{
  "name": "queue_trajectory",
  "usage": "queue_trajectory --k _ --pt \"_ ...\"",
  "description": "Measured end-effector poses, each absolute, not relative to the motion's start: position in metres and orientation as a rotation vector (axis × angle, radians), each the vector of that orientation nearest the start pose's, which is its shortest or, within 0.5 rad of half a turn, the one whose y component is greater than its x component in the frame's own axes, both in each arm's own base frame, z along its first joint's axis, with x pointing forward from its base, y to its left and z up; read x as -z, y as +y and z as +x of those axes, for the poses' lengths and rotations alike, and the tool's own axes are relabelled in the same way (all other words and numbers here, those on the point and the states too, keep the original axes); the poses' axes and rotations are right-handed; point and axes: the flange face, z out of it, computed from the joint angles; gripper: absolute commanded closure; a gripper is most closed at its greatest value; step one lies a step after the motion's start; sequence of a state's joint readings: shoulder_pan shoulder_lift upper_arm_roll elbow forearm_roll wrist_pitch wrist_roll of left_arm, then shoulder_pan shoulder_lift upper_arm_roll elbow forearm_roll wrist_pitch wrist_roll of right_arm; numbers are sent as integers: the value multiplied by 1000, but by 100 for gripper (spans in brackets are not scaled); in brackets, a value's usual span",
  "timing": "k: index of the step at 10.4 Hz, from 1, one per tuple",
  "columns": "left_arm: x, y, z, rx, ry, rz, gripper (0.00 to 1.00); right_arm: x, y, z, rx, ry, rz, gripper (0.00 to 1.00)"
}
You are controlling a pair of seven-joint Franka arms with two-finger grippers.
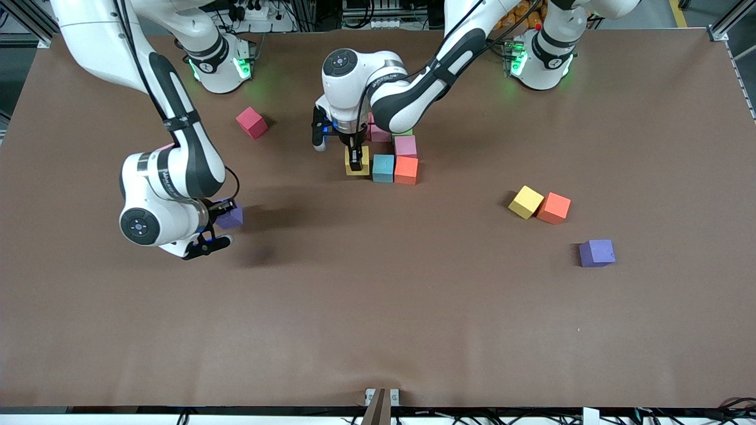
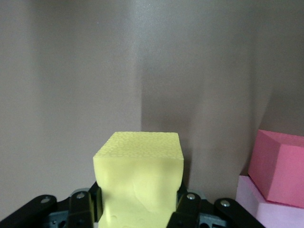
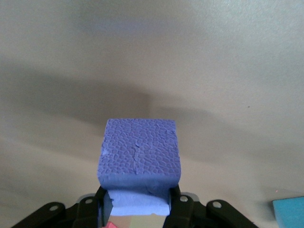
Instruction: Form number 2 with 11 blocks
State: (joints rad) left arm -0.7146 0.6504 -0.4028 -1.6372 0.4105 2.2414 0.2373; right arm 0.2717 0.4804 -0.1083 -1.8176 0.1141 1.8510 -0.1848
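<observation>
My left gripper (image 1: pixel 355 158) (image 2: pixel 140 205) is shut on a yellow block (image 1: pixel 358 167) (image 2: pixel 139 166), held above the table near a light blue block (image 1: pixel 383 167). That block is in a cluster with an orange block (image 1: pixel 406 170), a pale pink block (image 1: pixel 405 145) (image 2: pixel 254 202), a deeper pink block (image 1: pixel 378 134) (image 2: pixel 281 166) and a green block (image 1: pixel 404 131) mostly hidden by the arm. My right gripper (image 1: pixel 220 213) (image 3: pixel 137 203) is shut on a purple block (image 1: pixel 231 216) (image 3: pixel 140 152), held over bare table toward the right arm's end.
A red block (image 1: pixel 252 122) lies near the right arm's base. Toward the left arm's end lie a yellow block (image 1: pixel 525 202) touching an orange block (image 1: pixel 554 208), and a second purple block (image 1: pixel 596 252) nearer the camera.
</observation>
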Motion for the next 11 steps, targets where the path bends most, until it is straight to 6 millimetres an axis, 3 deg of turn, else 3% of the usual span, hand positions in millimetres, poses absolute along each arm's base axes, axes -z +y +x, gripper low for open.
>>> queue_trajectory --k 11 --pt "-232 -597 336 13 2153 -2198 60 -239 111 579 -764 -282 -3006 100"
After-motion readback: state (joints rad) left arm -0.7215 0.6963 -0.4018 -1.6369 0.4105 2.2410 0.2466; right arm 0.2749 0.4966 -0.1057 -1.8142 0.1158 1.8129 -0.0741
